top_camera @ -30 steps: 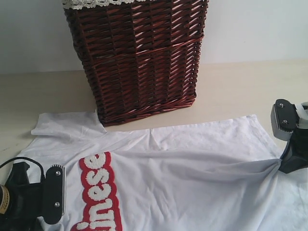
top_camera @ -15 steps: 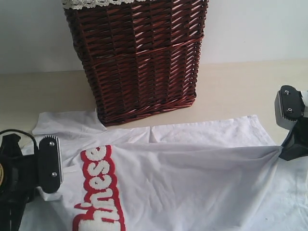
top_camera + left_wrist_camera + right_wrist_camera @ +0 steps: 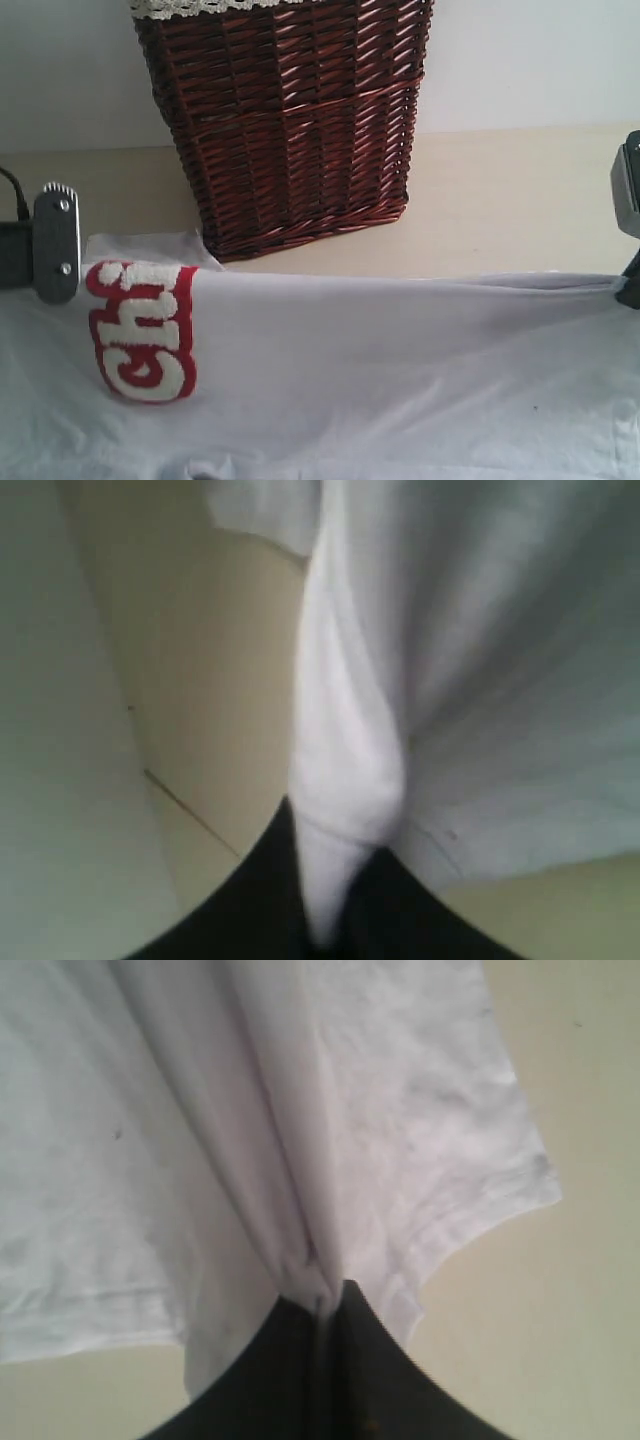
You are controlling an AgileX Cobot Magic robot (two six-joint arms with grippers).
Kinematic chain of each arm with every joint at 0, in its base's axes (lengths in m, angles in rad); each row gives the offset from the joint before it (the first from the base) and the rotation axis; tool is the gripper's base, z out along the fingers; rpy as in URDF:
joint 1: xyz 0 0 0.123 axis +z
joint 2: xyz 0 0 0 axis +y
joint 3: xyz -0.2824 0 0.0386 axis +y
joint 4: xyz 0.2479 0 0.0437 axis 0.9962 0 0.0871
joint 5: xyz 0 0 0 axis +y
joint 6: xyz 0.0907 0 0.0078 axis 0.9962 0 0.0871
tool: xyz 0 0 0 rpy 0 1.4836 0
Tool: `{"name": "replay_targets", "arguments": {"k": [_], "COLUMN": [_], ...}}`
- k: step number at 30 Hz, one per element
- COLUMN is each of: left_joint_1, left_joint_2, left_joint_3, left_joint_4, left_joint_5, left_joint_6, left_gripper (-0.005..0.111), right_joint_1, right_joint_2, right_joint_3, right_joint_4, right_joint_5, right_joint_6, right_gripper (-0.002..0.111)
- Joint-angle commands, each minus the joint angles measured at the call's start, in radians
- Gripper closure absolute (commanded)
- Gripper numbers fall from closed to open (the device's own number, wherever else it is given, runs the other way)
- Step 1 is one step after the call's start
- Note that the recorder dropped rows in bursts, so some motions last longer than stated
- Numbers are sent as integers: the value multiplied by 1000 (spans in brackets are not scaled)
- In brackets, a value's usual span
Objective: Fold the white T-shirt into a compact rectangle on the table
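The left gripper is clamped on a pinch of the white T-shirt and the right gripper grips near its hem, holding the cloth taut in a raised fold over the table. Both should probably travel level and together so the fold lands straight. The basket stands close beyond the fold, with bare table on either side.

The white T-shirt bears red-outlined white letters.

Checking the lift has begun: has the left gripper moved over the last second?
Yes. Shut on the white T-shirt, the left gripper has climbed in the exterior view from below the base of the wicker basket to level with it, drifting left.
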Motion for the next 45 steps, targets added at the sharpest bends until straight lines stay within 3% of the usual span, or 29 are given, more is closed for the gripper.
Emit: {"name": "replay_targets", "arguments": {"k": [1, 5, 9, 13, 29, 36, 45], "left_joint_1": [5, 5, 5, 5, 5, 5, 5], "left_joint_2": [-12, -14, -46, -82, -307, -554, -838], "left_joint_3": [-106, -185, -261, -325, -402, -402, -402], "left_joint_4": [-74, -119, -119, -156, -205, -260, -471], "left_joint_5": [82, 94, 40, -40, -50, -137, -91], "left_joint_6": [-6, 137, 226, 224, 212, 186, 198], "left_gripper": [107, 107, 107, 107, 107, 107, 107], "right_joint_1": [-3, -3, -3, -3, -3, -3, -3], "right_joint_2": [-79, -148, -215, -267, -502, -701, -942], "right_joint_3": [1, 1, 1, 1, 1, 1, 1], "right_joint_4": [-151, -262, -251, -171, -37, 4, 42], "right_joint_5": [153, 85, -18, -99, -220, -190, 73], "right_joint_6": [73, 27, 33, 31, 59, 36, 97], "right_gripper": [108, 108, 108, 108, 108, 108, 108]}}
